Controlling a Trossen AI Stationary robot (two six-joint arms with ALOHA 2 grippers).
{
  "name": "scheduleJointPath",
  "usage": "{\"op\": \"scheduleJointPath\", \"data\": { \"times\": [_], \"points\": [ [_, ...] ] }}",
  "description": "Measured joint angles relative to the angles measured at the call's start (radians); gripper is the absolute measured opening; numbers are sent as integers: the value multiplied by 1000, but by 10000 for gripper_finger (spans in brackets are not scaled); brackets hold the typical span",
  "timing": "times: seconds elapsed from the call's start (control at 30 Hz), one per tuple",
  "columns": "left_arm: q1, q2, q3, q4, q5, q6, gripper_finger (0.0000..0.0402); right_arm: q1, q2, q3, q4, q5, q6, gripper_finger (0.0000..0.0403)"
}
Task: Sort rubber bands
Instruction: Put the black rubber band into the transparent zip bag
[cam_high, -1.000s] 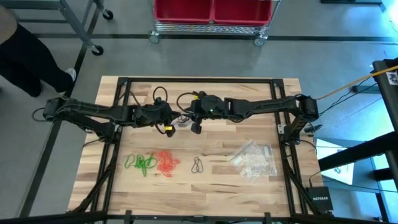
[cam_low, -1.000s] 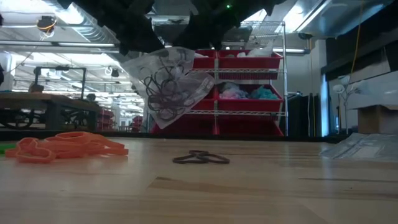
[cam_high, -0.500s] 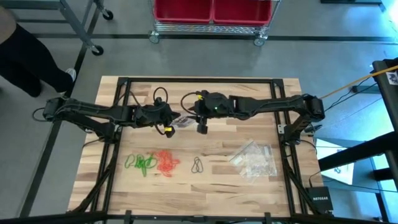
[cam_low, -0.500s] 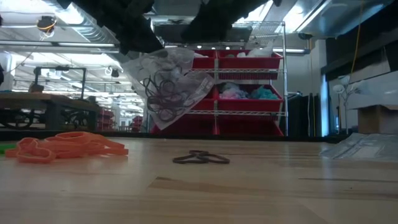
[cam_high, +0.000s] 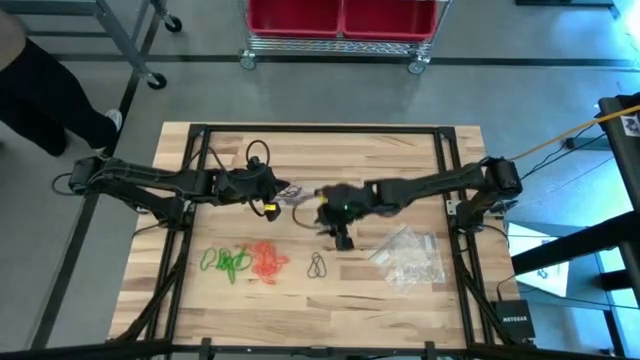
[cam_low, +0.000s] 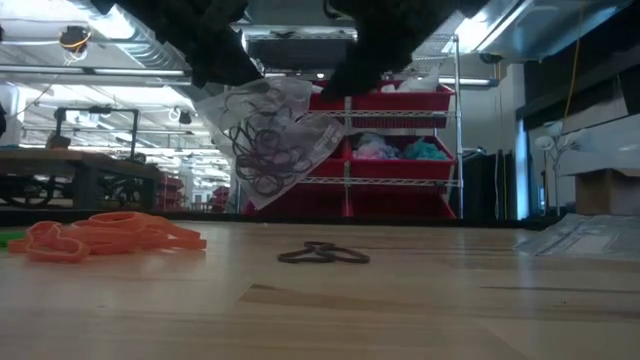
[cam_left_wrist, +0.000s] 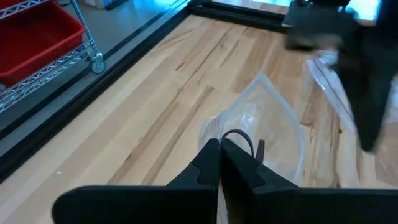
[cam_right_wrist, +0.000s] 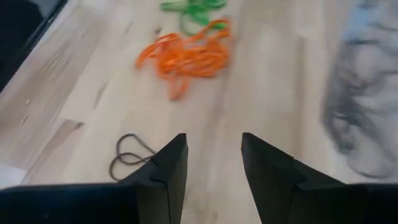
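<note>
Left gripper (cam_left_wrist: 219, 163) is pinched tight on a clear bag (cam_low: 270, 135) of black rubber bands, hung above the desk's middle. Right gripper (cam_right_wrist: 214, 163), parted and empty, has swung from beside the bag toward the black rubber bands (cam_high: 317, 265) near the front edge. These look light, floppy and snag-prone; pinch one strand.

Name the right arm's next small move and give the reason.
Probably reach down, away from the clear bag, for a black band on the table. The left gripper holds that bag shut-fingered above the table, black bands still inside; the right gripper hangs open and empty near the black bands already laid down.
</note>
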Motion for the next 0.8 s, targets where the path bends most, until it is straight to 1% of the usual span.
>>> {"op": "scheduleJointPath", "data": {
  "times": [0.07,0.13,0.3,0.5,0.6,0.8],
  "points": [
    [0,0,0,0,0,-3,0,31,21,-36,68,-2,-18,144],
    [0,0,0,2,0,-6,0,55,53,-59,116,-26,-58,144],
    [0,0,0,-3,0,-24,0,80,166,-70,147,-89,-84,139],
    [0,0,0,2,0,-35,0,71,269,-65,216,-80,-71,121],
    [0,0,0,1,0,-37,0,69,298,-65,256,-79,-53,116],
    [0,0,0,0,0,-35,0,68,349,-64,278,-79,-51,114]
  ]
}}
